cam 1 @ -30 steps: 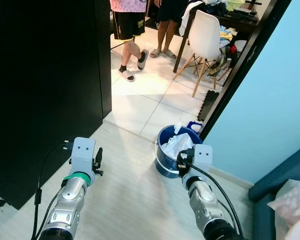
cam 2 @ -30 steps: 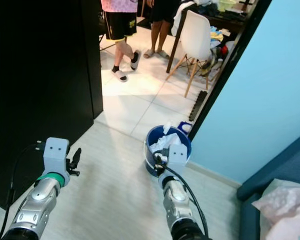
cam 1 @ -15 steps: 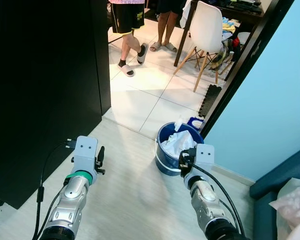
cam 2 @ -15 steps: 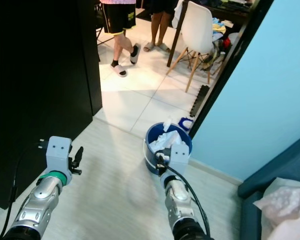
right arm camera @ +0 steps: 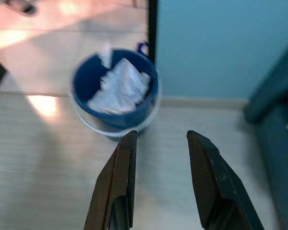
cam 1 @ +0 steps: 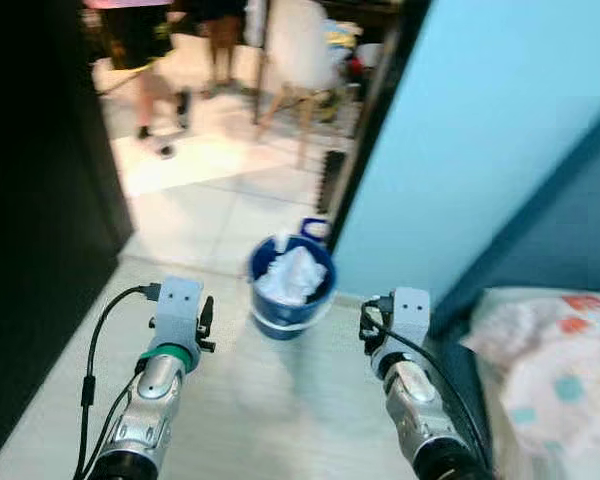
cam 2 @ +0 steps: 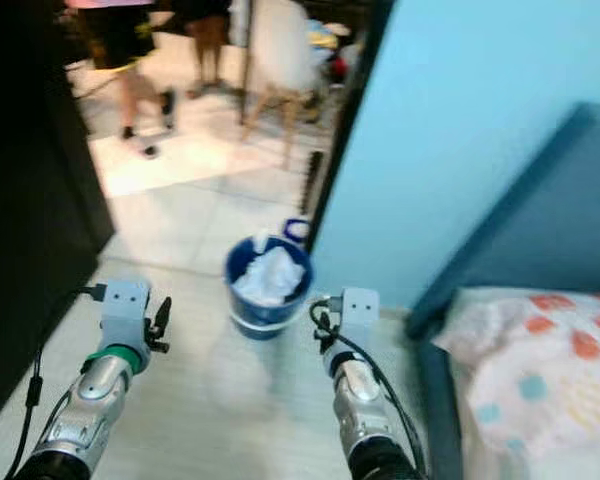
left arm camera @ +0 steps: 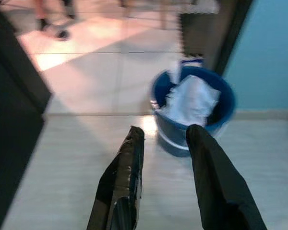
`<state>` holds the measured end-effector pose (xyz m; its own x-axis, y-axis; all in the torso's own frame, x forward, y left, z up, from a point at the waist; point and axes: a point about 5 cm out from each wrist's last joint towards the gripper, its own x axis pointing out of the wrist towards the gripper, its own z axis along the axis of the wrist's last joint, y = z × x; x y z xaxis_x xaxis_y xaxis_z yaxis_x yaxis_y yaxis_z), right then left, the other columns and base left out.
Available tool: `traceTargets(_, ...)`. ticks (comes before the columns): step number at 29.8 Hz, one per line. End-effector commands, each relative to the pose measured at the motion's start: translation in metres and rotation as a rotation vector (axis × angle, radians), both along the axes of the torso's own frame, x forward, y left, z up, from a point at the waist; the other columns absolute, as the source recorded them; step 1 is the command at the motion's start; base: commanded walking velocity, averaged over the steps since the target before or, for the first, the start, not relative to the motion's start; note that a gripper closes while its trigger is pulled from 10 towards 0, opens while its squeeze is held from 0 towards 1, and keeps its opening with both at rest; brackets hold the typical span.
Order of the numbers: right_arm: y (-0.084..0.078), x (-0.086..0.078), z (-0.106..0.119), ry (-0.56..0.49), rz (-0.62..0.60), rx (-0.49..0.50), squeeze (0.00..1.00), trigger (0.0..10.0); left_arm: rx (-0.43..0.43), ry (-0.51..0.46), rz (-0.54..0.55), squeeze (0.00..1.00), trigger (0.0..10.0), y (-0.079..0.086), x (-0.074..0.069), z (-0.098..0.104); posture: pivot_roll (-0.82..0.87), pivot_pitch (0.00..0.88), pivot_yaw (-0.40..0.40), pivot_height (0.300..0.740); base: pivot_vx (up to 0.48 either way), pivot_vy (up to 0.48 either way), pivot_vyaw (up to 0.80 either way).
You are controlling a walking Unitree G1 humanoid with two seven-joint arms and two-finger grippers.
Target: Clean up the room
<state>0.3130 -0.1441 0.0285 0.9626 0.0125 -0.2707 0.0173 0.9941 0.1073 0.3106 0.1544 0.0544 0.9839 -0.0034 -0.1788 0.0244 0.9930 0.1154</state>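
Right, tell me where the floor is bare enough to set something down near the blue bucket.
Bare pale plank floor lies between the left gripper and right gripper, on the near side of the round blue plastic bucket, which is stuffed with white crumpled paper. Crowded: the bucket's far side by the dark door frame, and the robot's right, by the patterned bedding.

A round blue plastic bucket (cam 1: 291, 298) stands upright on the pale floor (cam 1: 270, 410) by the doorway, close to the light-blue wall (cam 1: 480, 130). Crumpled white paper (right arm camera: 117, 88) fills it, heaped up to its rim.
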Motion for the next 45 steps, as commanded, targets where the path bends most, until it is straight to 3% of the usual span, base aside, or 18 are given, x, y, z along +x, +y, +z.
traceTargets(1, -0.001, -0.006, -0.009, 0.045, 0.005, -0.018, 0.0, 10.0, 0.004, 0.033, -0.02, 0.0, 10.0, -0.005, -0.004, -0.01, 0.06, 0.0, -0.041, 0.74, 0.0, 0.0, -0.8)
traceTargets(6, -0.008, -0.006, -0.01, 0.057, -0.008, -0.031, 0.0, 10.0, -0.002, 0.057, -0.002, 0.0, 10.0, -0.007, -0.006, -0.014, 0.08, 0.0, -0.065, 0.74, 0.0, 0.0, -0.8)
traceTargets(8, -0.014, -0.007, -0.012, 0.07, -0.028, -0.029, 0.0, 10.0, 0.03, 0.055, 0.013, 0.0, 10.0, -0.004, -0.003, -0.011, 0.08, 0.0, -0.067, 0.74, 0.0, 0.0, -0.8)
traceTargets(18, -0.013, -0.005, -0.006, 0.024, -0.067, -0.067, 0.0, 10.0, 0.068, 0.066, 0.081, 0.0, 10.0, 0.02, -0.003, -0.013, 0.08, 0.0, -0.035, 0.74, 0.0, 0.0, -0.8)
traceTargets(23, -0.034, -0.014, -0.016, 0.074, -0.123, -0.101, 0.0, 10.0, 0.08, 0.141, 0.126, 0.0, 10.0, 0.034, -0.016, -0.03, 0.07, 0.0, -0.025, 0.74, 0.0, 0.0, -0.8)
traceTargets(30, -0.043, -0.025, -0.03, 0.151, -0.147, -0.118, 0.0, 10.0, 0.068, 0.13, 0.106, 0.0, 10.0, 0.028, -0.018, -0.03, 0.09, 0.0, -0.028, 0.74, 0.0, 0.0, -0.8)
traceTargets(38, -0.033, -0.029, -0.034, 0.159, -0.18, -0.091, 0.0, 10.0, 0.063, 0.133, 0.095, 0.0, 10.0, 0.024, -0.018, -0.032, 0.07, 0.0, -0.022, 0.74, 0.0, 0.0, -0.8)
traceTargets(45, -0.029, -0.026, -0.032, 0.153, -0.149, -0.093, 0.0, 10.0, 0.075, 0.097, 0.053, 0.0, 10.0, 0.013, -0.009, -0.023, 0.1, 0.0, 0.0, 0.74, 0.0, 0.0, -0.8)
